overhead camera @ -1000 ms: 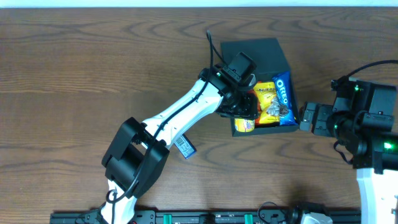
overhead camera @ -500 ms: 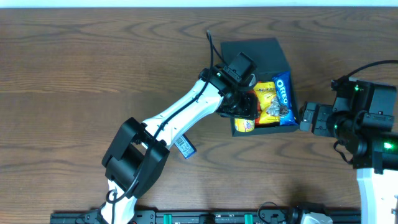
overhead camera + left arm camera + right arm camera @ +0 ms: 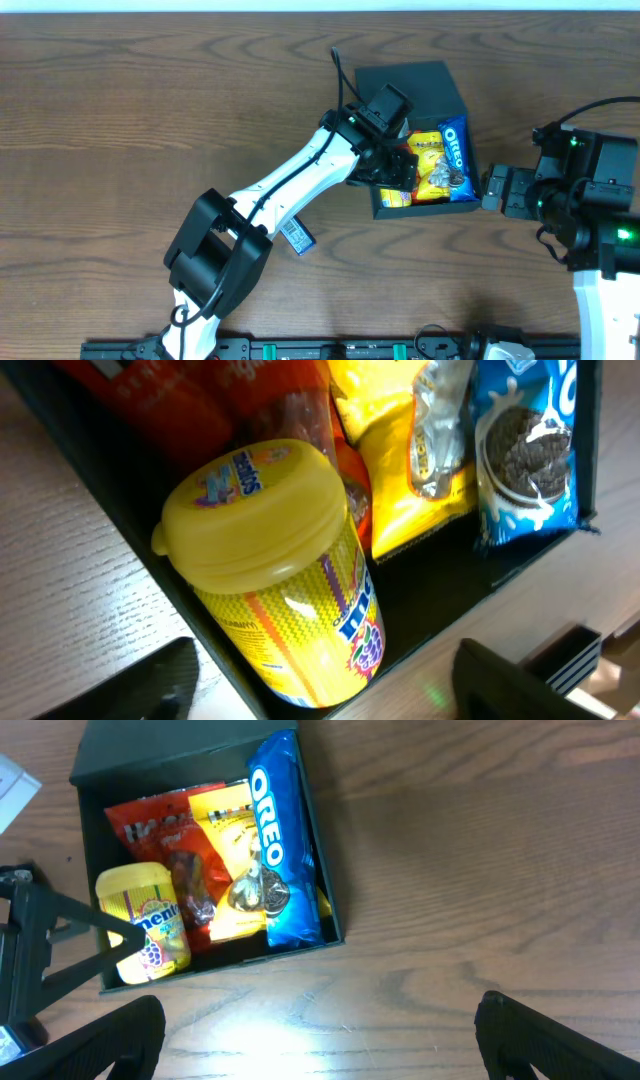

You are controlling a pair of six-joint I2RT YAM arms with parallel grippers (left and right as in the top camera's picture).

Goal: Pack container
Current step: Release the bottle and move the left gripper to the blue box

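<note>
Four snacks fill the open container, right of centre about midway between the table's near and far edges. I read the left gripper spread wide around the yellow Mentos tub inside it. The right gripper is wide and empty, just beside the container's right wall.

I read "OREO" on the blue packet. I read "mentos" on the yellow tub. Other print is illegible.

A robot lab bench: wood-grain table, black mounting rail.

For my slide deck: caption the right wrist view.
Open container holding Oreo packet, yellow bag, red bag, yellow Mentos bottle.
</note>
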